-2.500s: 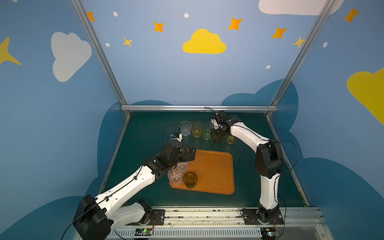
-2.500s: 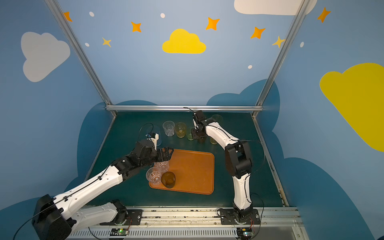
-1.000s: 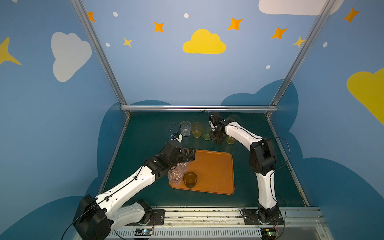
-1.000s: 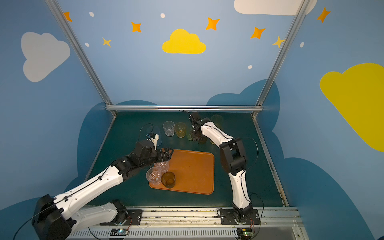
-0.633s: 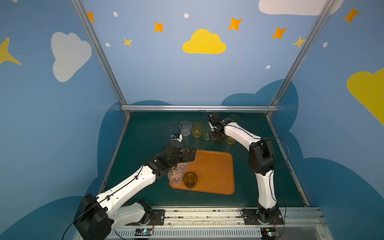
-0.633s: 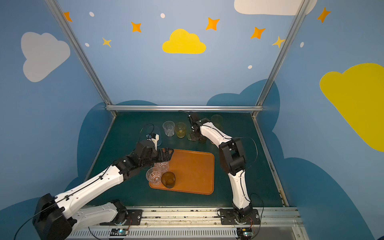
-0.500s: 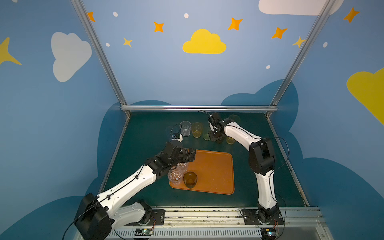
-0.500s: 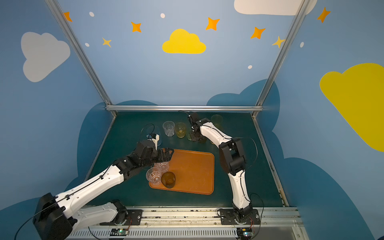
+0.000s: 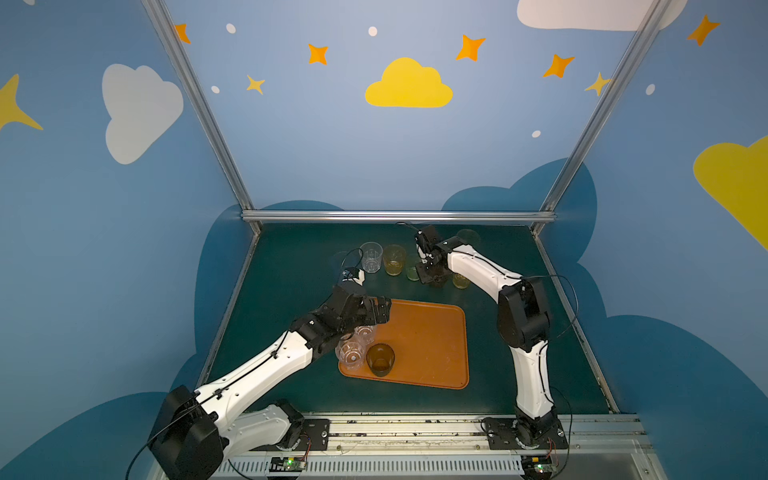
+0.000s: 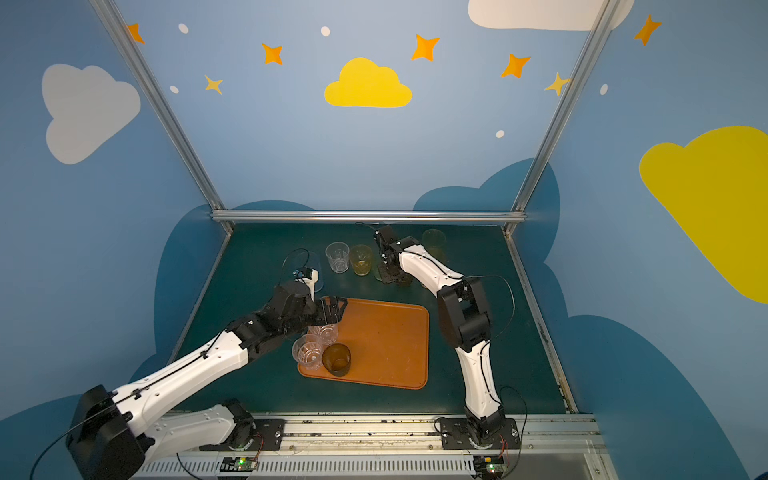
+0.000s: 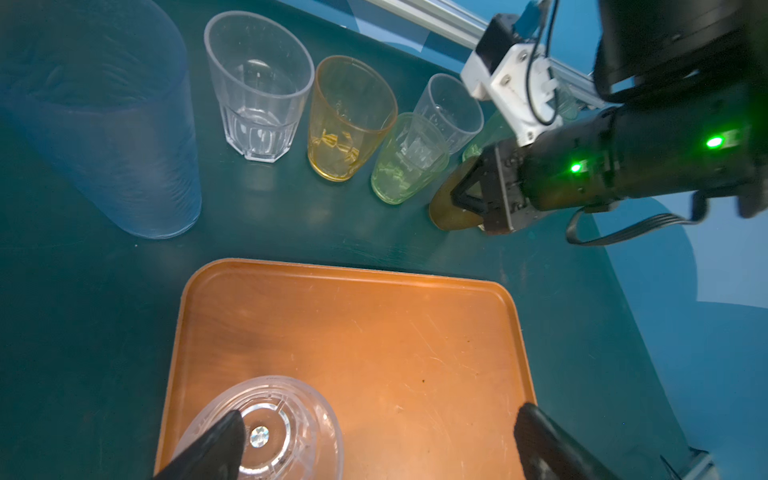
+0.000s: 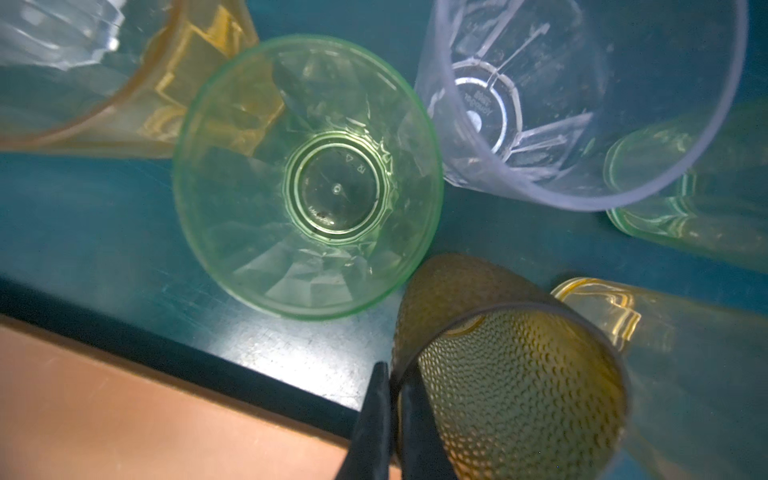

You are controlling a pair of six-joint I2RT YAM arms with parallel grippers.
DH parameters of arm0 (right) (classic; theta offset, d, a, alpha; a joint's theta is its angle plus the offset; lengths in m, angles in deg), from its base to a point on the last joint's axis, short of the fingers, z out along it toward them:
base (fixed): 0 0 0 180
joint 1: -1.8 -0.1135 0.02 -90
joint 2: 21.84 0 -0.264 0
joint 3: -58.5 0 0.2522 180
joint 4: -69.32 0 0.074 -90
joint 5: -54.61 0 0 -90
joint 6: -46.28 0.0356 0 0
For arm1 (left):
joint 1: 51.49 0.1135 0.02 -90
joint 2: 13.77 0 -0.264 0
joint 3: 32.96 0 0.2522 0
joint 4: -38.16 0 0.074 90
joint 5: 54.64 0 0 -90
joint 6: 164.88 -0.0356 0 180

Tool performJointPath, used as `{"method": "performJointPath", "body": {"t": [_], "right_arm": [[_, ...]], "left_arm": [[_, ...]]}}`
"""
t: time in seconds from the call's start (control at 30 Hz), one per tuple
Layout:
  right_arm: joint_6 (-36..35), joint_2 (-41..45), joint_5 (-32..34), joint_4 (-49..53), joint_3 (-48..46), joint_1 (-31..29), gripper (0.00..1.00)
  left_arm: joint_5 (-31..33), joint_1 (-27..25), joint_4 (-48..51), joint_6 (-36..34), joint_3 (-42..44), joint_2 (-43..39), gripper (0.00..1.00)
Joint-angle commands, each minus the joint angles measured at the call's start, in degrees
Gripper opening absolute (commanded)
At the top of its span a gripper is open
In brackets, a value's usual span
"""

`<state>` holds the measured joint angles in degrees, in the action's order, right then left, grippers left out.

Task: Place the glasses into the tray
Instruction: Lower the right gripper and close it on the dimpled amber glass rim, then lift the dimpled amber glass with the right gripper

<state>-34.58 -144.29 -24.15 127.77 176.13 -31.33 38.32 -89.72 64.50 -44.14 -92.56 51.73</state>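
The orange-brown tray [image 9: 428, 332] [image 10: 390, 328] lies mid-table. At its near-left end stand two clear faceted glasses [image 9: 352, 354] and a dark brown one [image 9: 380, 360]. My left gripper [image 9: 380, 309] [image 11: 374, 419] hovers open over the tray's far-left corner, with a clear glass [image 11: 266, 432] under one finger. Behind the tray, my right gripper [image 9: 432, 280] [image 12: 392, 415] is shut on the rim wall of a dark brown dimpled glass [image 12: 511, 386] [image 11: 451, 203], one finger inside and one outside. A green glass [image 12: 307, 174] stands right beside it.
Along the back stand a tall frosted bluish glass [image 11: 99, 116], a clear glass [image 9: 371, 257], an amber glass [image 9: 394, 259], a small yellow glass [image 9: 460, 280] and a tall pale green one [image 9: 467, 237]. They crowd close around the held glass. The cell's metal rail [image 9: 399, 216] runs behind them.
My right gripper has reached slightly left and down and pinched shut on the brown glass's rim. The left arm has hardly moved.
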Motion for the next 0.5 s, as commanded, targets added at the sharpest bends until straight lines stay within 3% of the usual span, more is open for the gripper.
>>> {"method": "performJointPath", "body": {"t": [0.0, 0.27, 0.47], "right_arm": [[1.86, 4.64, -1.49, 0.14, -1.05, -0.79, 0.00], [1.09, 8.46, 0.68, 0.82, -1.90, -1.12, 0.00], [2.47, 12.03, -4.16, 1.20, -2.36, -1.72, 0.00]], "left_arm": [[1.89, 0.36, -0.82, -0.05, 0.58, -0.41, 1.00], [2.82, 0.29, -1.32, 0.14, 1.27, -0.69, 1.00], [3.10, 0.49, -1.77, 0.35, 1.71, -0.84, 1.00]]}}
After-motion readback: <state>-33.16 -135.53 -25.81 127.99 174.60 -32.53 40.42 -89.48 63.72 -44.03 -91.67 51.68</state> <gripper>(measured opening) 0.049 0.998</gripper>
